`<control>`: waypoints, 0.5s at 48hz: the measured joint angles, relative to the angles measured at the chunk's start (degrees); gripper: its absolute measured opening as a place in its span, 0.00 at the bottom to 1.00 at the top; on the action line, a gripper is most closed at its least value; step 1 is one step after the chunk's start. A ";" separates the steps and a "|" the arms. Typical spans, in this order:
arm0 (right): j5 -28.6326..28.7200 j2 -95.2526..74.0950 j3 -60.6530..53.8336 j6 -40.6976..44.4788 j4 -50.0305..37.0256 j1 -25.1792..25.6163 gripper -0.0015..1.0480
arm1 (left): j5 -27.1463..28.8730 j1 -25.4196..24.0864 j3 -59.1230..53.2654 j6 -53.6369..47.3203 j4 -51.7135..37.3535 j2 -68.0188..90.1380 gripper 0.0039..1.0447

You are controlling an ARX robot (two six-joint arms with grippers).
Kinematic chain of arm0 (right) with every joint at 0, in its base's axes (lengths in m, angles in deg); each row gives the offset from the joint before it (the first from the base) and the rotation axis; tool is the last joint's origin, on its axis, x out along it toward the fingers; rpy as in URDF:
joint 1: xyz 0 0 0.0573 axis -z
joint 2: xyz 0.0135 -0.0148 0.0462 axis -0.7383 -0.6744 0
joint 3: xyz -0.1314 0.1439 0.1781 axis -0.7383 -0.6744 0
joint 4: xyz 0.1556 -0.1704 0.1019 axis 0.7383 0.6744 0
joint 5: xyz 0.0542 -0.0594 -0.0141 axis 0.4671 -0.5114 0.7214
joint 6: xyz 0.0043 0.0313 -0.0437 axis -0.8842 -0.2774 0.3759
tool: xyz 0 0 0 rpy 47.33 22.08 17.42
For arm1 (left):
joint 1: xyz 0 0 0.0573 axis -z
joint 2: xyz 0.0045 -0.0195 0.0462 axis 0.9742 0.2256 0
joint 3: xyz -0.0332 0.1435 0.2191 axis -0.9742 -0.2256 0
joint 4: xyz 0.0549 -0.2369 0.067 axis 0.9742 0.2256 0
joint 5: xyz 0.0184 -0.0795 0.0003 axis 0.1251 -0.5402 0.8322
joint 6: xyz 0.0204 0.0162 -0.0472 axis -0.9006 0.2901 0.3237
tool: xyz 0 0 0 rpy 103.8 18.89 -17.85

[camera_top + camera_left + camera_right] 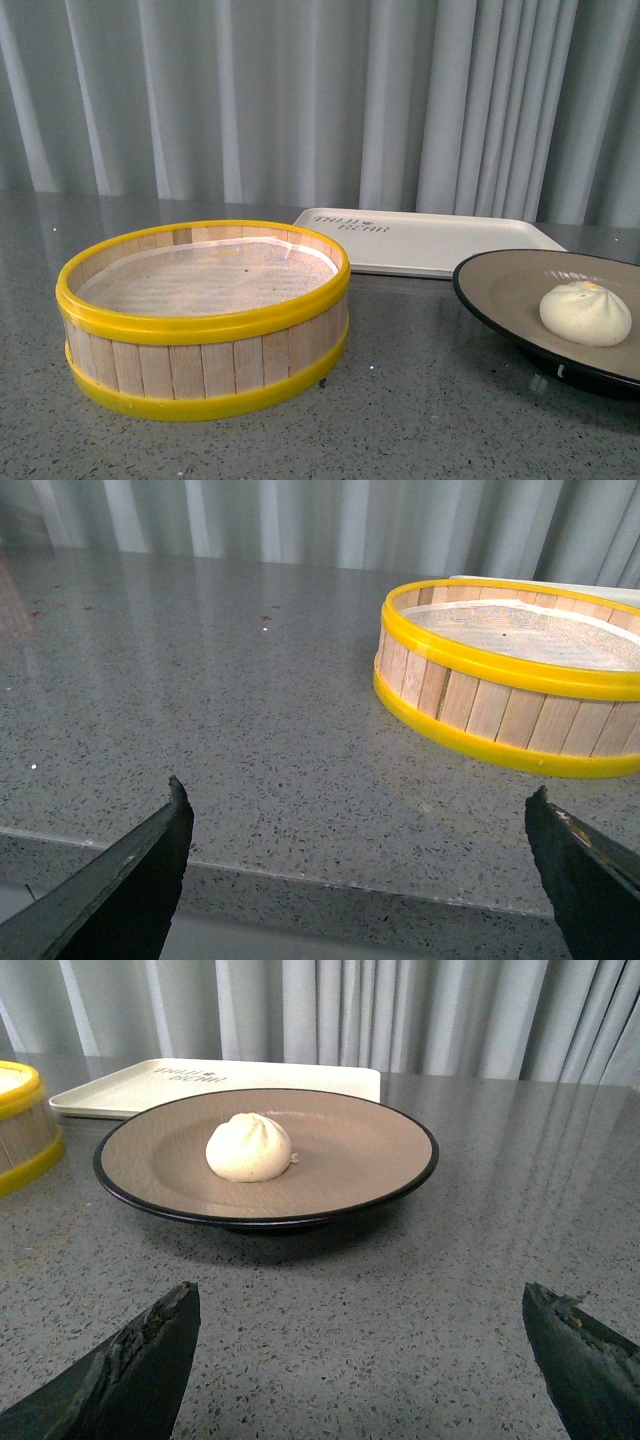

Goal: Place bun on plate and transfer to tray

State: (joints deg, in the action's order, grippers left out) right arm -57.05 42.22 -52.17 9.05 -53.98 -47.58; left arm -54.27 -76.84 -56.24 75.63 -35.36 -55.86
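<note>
The cream-white pleated bun (586,312) (249,1147) rests on the beige inside of the black-rimmed plate (500,290) (350,1150), which stands on the grey counter at the right. Behind the plate lies the flat cream tray (430,240) (130,1085) with dark lettering. My right gripper (360,1305) is open with nothing between its fingers, low over the counter a short way before the plate. My left gripper (358,805) is open and holds nothing, near the counter's front edge, apart from the steamer basket. Neither arm shows in the front view.
A yellow-rimmed wooden steamer basket (200,320) (510,680) with a white liner stands left of the plate and holds nothing. A grey curtain (320,100) hangs behind the speckled counter (420,400). The counter's front edge (300,875) runs under my left gripper.
</note>
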 joint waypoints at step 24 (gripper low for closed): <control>-4.61 -23.87 24.26 24.74 13.60 -10.38 0.92 | 0.02 0.00 0.00 0.00 0.00 0.00 0.94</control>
State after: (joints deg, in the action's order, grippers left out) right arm -61.67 18.35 -27.91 33.79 -40.38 -57.96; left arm -54.25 -76.84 -56.24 75.63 -35.36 -55.86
